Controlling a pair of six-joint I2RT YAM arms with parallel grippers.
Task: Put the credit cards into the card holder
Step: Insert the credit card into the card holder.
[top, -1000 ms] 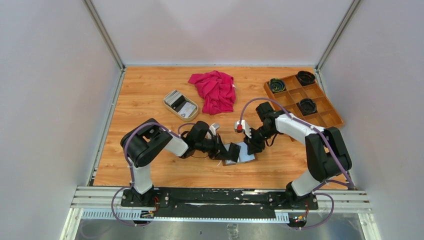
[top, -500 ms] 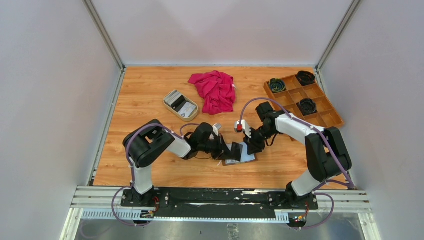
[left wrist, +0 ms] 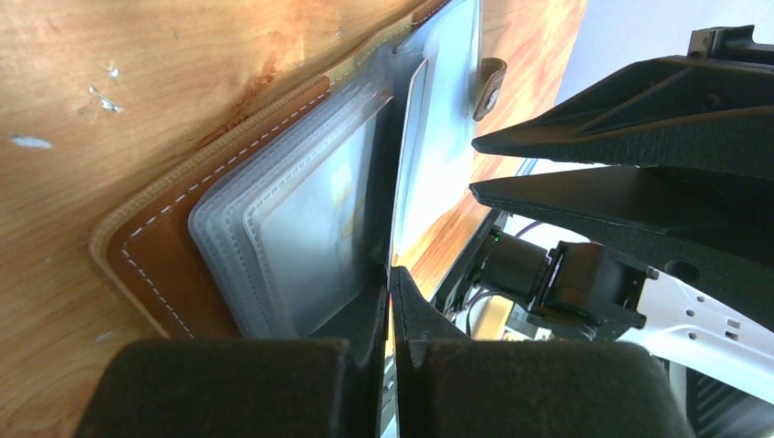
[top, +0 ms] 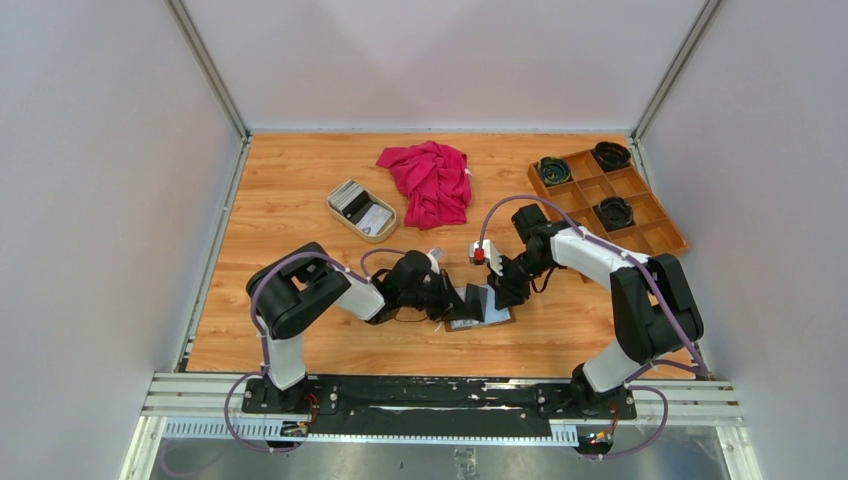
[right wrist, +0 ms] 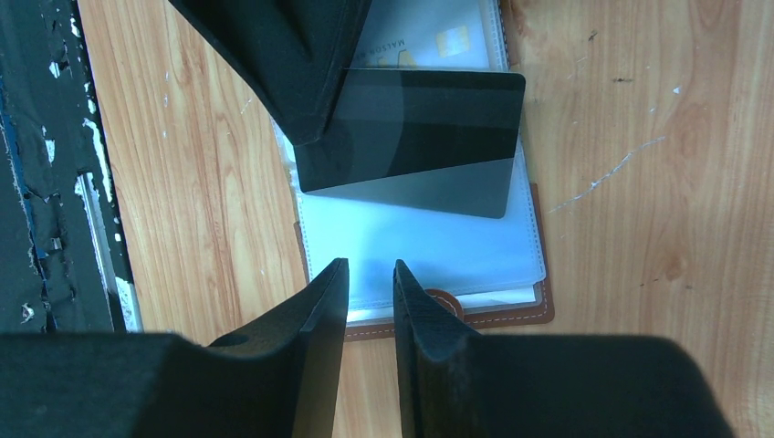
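Over one card holder (left wrist: pixel 155 251), left gripper (left wrist: pixel 391 290) pinches one card (right wrist: pixel 429 155).

Two arms (top: pixel 318 290) (top: pixel 600 255): white shells, chunky black joints, purple cables looping off, matte black wedge fingers (right wrist: pixel 315 347).

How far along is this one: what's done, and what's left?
Done: the card holder lies open with a gold-chip card already sleeved. In hand: the left gripper, jaws shut, holds a dark card over the sleeves; the right gripper hovers open at the holder's edge. Left: seating that card, plus the cards in the beige dish.
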